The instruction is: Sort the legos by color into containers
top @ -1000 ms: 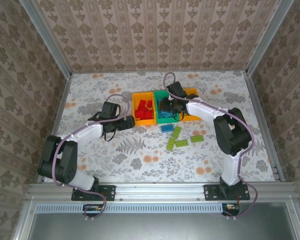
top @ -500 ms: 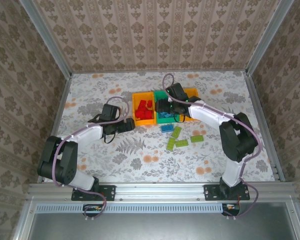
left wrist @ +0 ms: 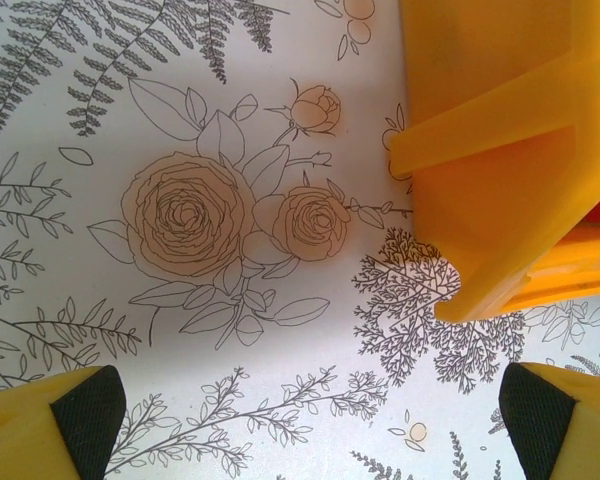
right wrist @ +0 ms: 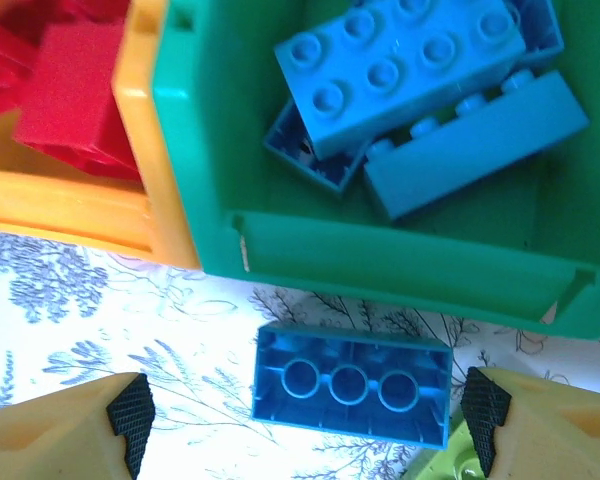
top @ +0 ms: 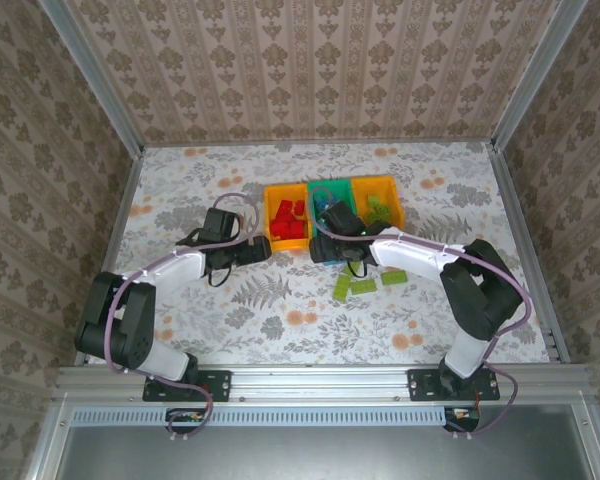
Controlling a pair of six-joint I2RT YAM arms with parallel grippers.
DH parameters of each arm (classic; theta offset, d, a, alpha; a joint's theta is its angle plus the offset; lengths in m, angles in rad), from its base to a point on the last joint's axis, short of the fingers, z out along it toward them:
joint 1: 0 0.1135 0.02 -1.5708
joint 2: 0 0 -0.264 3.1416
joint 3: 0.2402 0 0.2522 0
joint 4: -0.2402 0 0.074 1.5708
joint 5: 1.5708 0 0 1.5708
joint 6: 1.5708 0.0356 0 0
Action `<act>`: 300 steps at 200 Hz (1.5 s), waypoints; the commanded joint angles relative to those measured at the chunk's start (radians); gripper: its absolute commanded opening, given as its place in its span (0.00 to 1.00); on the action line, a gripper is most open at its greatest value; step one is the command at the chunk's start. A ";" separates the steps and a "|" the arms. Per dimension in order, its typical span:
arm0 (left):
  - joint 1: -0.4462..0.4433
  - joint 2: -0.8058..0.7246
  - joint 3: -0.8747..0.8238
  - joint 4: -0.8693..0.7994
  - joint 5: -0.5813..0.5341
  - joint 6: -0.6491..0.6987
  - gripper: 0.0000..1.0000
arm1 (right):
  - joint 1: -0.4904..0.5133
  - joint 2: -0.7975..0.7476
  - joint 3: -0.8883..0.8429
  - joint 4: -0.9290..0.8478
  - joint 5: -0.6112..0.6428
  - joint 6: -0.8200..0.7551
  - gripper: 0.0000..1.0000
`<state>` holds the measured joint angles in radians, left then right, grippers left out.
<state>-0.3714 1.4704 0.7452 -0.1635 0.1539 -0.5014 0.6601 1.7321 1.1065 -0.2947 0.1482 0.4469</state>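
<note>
The containers stand in a row: a left orange bin (top: 273, 222) with red legos (top: 288, 214), a green middle bin (right wrist: 380, 255) with blue legos (right wrist: 410, 70), and a right orange bin (top: 392, 190) with lime ones. A blue lego (right wrist: 350, 385) lies upside down on the table just in front of the green bin. My right gripper (right wrist: 308, 418) hangs open over it, one finger at each end, not touching. Three lime legos (top: 363, 286) lie nearer. My left gripper (left wrist: 310, 420) is open and empty beside the left orange bin's corner (left wrist: 500, 180).
The floral tablecloth (top: 230, 320) covers the table, fenced by patterned walls and a metal frame (top: 520, 230). A lime lego's edge (right wrist: 435, 465) lies right beside the blue one, near my right finger. Red legos (right wrist: 70, 90) sit in the neighbouring orange bin.
My right gripper has come back from above the green bin toward the near side, down over the blue lego on the table, and its jaws have opened wide. The left arm has stayed still.
</note>
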 commanded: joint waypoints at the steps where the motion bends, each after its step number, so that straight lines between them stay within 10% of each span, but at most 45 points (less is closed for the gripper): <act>1: -0.001 -0.033 -0.021 0.008 0.006 -0.016 1.00 | 0.009 0.022 -0.023 -0.004 0.056 0.000 0.86; 186: -0.003 -0.053 -0.043 -0.002 -0.019 -0.014 1.00 | 0.044 0.193 0.105 -0.107 0.133 -0.009 0.66; 300: -0.003 -0.059 -0.052 -0.007 -0.027 -0.013 1.00 | 0.071 0.233 0.147 -0.173 0.139 -0.055 0.76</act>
<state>-0.3721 1.4395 0.7052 -0.1646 0.1421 -0.5022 0.7250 1.9511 1.2472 -0.4232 0.2821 0.4129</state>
